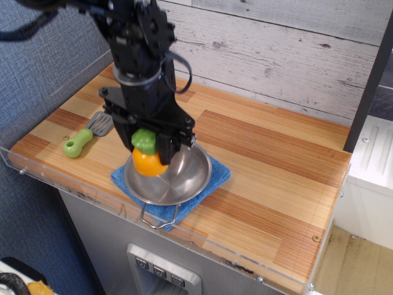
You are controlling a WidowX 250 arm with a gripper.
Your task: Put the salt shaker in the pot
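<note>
The salt shaker [148,161] has an orange round body and a bumpy green cap. My gripper [146,142] is shut on its green cap and holds it just above the left side of the pot's bowl. The pot [184,178] is a shiny steel bowl with wire loop handles, resting on a blue cloth [218,173] at the front of the wooden counter. The arm hides the pot's far handle and back rim.
A green-handled grey spatula [86,136] lies left of the pot. A clear acrylic rim [73,187] runs along the counter's front and left edges. A dark post [368,80] stands at the right, a plank wall behind.
</note>
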